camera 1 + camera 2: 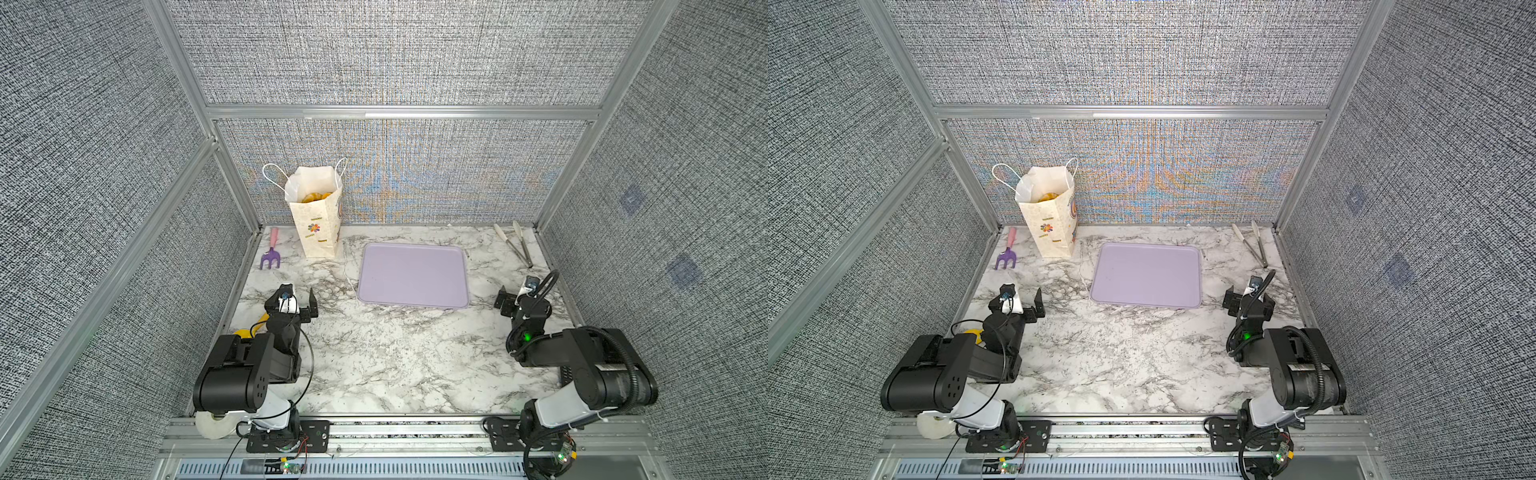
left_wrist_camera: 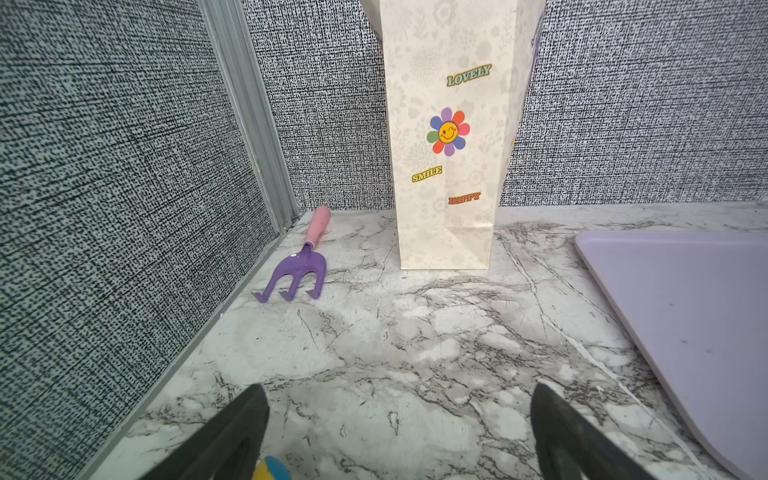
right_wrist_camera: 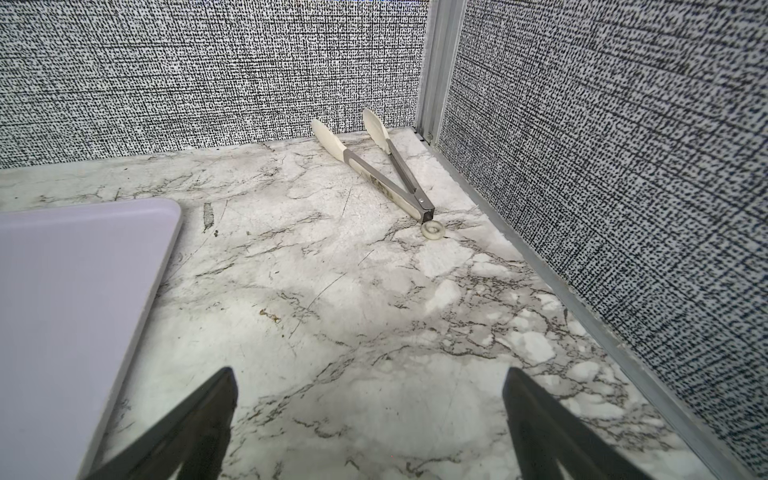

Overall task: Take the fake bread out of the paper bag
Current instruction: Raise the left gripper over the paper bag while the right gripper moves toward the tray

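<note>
Nearest the bag, the left gripper (image 1: 300, 294), wide open and empty like the right gripper (image 1: 515, 291), faces the paper bag (image 1: 316, 226) standing upright at the far left, with the bread (image 1: 316, 196) low inside its open top.

Both top views overlook the whole table (image 1: 395, 353); wrist cameras skim it closely.

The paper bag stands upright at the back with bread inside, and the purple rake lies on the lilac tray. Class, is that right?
One error: the purple rake lies on the table left of the paper bag, off the lilac tray, as both top views show. The rest holds.
</note>
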Tool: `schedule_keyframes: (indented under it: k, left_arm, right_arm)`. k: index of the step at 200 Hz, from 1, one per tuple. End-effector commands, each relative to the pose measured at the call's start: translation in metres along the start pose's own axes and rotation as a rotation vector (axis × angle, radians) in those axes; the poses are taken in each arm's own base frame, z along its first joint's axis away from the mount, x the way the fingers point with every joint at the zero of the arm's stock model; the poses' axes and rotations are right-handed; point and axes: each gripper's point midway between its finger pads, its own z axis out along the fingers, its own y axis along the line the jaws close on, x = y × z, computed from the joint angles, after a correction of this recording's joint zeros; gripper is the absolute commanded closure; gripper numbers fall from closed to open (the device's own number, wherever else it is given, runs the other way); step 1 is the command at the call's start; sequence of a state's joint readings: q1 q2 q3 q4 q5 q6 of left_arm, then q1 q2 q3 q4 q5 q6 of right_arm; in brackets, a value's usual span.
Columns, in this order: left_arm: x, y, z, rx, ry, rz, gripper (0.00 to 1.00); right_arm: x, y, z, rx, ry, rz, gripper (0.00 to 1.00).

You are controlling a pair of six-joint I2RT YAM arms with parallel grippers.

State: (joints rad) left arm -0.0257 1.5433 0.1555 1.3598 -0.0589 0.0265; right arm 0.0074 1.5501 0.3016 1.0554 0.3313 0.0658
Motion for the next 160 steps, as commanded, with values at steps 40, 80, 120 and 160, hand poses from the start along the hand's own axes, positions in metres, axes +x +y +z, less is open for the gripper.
schedule_keyframes:
  k: [40,80,120,160]
  left_arm:
    - [-0.036,0.012,-0.031,-0.190,-0.152,0.042,0.01]
    - [-0.097,0.030,-0.059,-0.394,-0.188,-0.112,0.00]
    - [-0.182,0.020,-0.058,-0.294,-0.107,-0.160,0.01]
    - [-0.272,-0.007,-0.007,-0.178,0.165,-0.074,0.01]
  right_arm:
    - [-0.028,0.007,-0.037,-0.003,-0.161,-0.042,0.01]
    - [-0.080,0.001,-0.069,0.030,-0.079,0.142,0.01]
    - [-0.118,0.038,-0.089,-0.229,0.076,0.313,0.01]
    - [-0.142,0.103,-0.103,-0.539,0.300,0.357,0.01]
